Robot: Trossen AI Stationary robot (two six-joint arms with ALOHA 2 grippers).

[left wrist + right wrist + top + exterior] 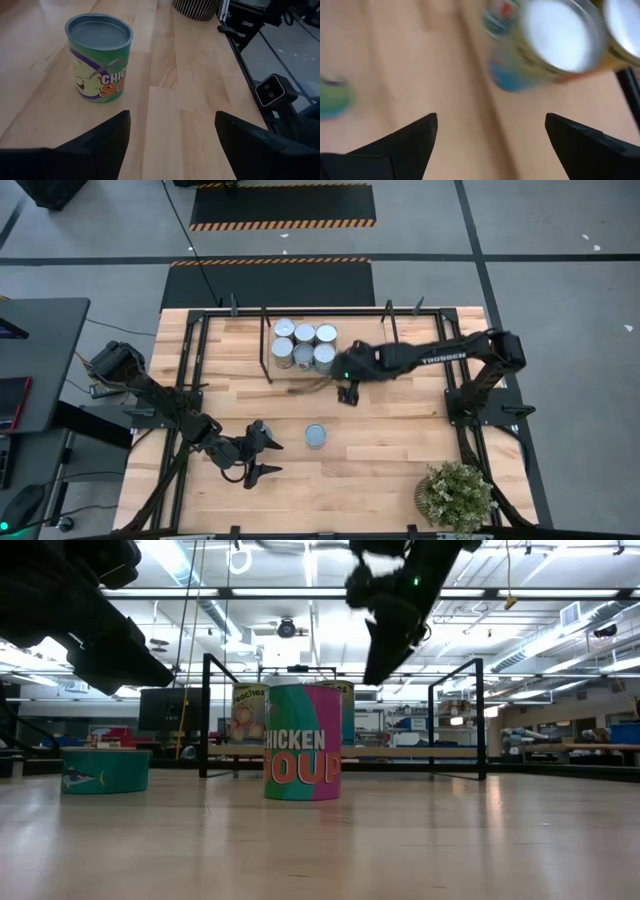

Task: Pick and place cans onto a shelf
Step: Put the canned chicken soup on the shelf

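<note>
Left gripper (265,450): low over the near-left part of the table, jaws spread with nothing between them, pointing toward the lone can.
Lone can (316,436): a chicken soup can, upright on the bare tabletop (400,430) near the middle, just right of the left gripper and apart from it; in the left wrist view it (99,57) stands ahead of the spread fingers (100,145), untouched.
Right gripper (347,393): hangs above the table just near-right of the shelved cans, jaws spread and holding nothing.
Shelf (235,345): at the far side of the table, black rod uprights around a light board.
Cans on shelf (304,345): six, upright, packed touching in two rows.
Flat teal tin (105,769): on the table at the left in the low view.
Potted plant (457,496): near-right corner.
</note>
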